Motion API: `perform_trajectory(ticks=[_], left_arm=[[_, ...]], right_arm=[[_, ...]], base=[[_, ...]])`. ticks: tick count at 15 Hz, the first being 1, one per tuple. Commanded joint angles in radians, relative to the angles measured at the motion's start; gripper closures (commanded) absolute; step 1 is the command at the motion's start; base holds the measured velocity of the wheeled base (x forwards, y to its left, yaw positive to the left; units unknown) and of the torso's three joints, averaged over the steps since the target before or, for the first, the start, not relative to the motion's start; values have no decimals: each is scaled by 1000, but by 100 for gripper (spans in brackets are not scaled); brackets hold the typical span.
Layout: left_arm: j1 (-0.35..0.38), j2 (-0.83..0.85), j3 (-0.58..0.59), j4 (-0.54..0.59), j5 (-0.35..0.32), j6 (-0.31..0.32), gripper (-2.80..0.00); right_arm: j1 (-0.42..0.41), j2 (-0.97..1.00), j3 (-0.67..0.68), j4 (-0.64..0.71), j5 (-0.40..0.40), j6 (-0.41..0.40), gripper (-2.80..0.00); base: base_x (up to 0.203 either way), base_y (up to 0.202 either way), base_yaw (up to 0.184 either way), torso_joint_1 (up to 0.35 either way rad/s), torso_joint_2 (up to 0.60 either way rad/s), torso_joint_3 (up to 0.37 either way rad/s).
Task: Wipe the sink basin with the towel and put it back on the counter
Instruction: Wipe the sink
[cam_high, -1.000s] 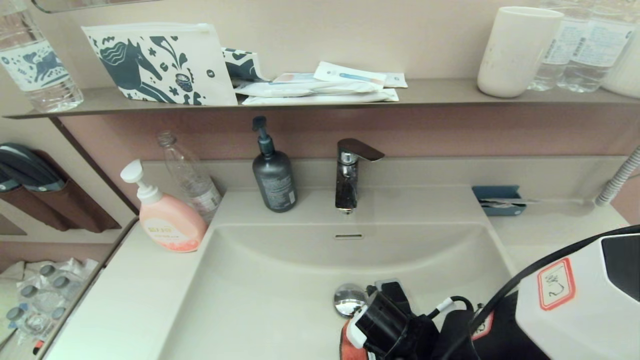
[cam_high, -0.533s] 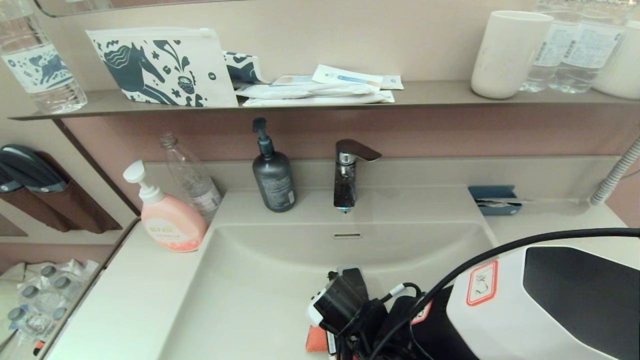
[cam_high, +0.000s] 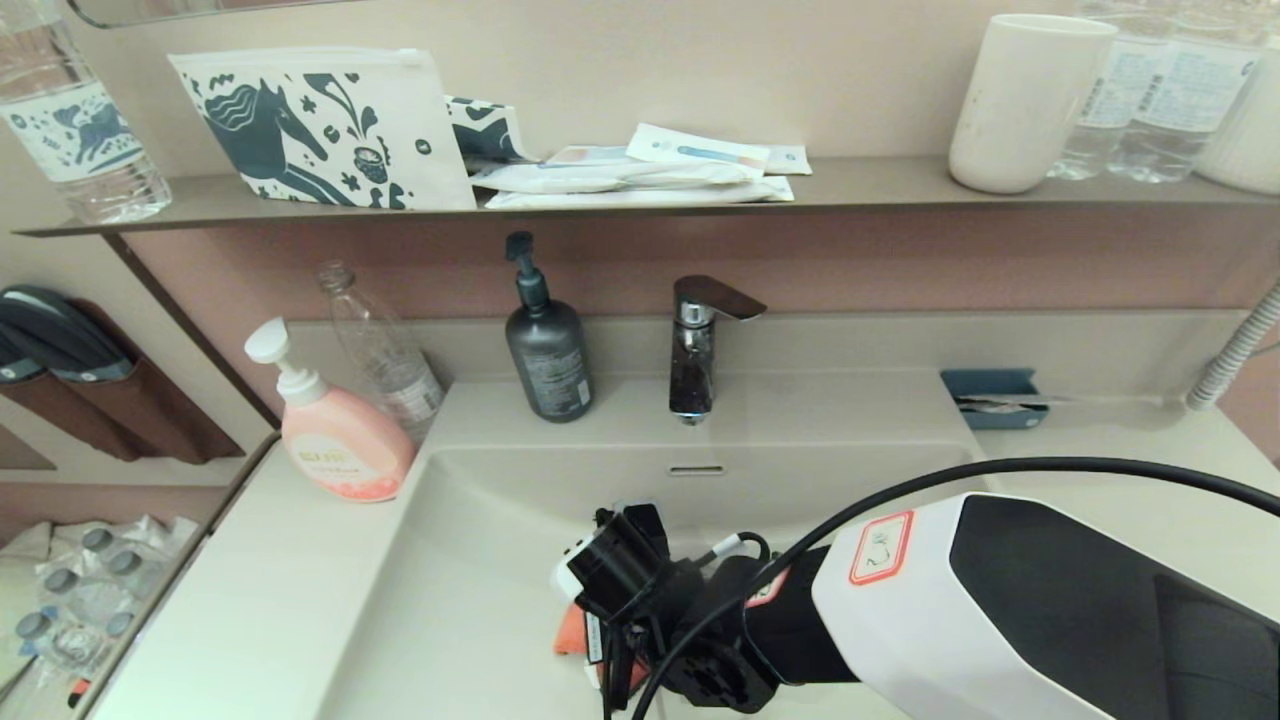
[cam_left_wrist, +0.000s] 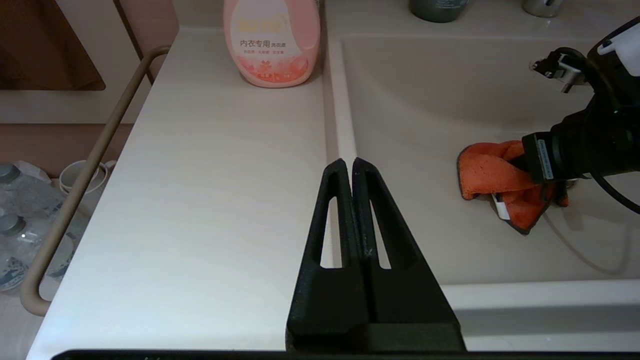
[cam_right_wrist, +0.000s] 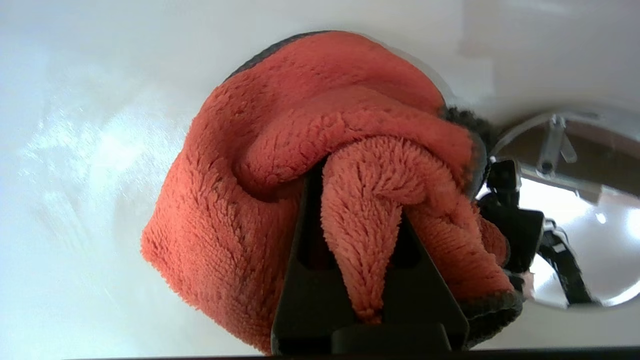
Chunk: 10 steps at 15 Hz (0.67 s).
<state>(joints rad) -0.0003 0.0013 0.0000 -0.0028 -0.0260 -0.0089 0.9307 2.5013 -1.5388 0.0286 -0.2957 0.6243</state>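
While pinching the fluffy orange-red towel (cam_right_wrist: 280, 200), the right tool (cam_right_wrist: 357, 200) presses it onto the glossy off-white basin (cam_high: 480, 560) floor.
Left tool (cam_left_wrist: 352, 167), pressed together, hovers over the bench (cam_left_wrist: 210, 190) at nine o'clock.

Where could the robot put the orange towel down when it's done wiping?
The counter left of the sink basin lies bare in front of the pink bottle. Behind the basin it's crowded: dark pump bottle, faucet, blue tray. The right gripper holds the towel.

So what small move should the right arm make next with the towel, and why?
Probably keep sweeping toward the basin's left side. The right pincer is shut on the towel, pressed on the sink basin floor, and the stretch beyond it looks unwiped.
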Motion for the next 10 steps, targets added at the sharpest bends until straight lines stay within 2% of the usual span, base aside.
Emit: perform_trajectory(ticks=[1, 4, 7, 10], left_arm=[[0, 0, 0, 0, 0, 0, 0], [0, 0, 0, 0, 0, 0, 0], [0, 0, 0, 0, 0, 0, 0], [0, 0, 0, 0, 0, 0, 0]], right_arm=[[-16, 30, -28, 2, -13, -12, 0], [-32, 36, -59, -25, -42, -23, 0], [-39, 35, -59, -126, -77, -56, 0], [-51, 10, -54, -145, -83, -91, 0]], base=[[0, 0, 0, 0, 0, 0], [0, 0, 0, 0, 0, 0], [0, 0, 0, 0, 0, 0], [0, 0, 0, 0, 0, 0]])
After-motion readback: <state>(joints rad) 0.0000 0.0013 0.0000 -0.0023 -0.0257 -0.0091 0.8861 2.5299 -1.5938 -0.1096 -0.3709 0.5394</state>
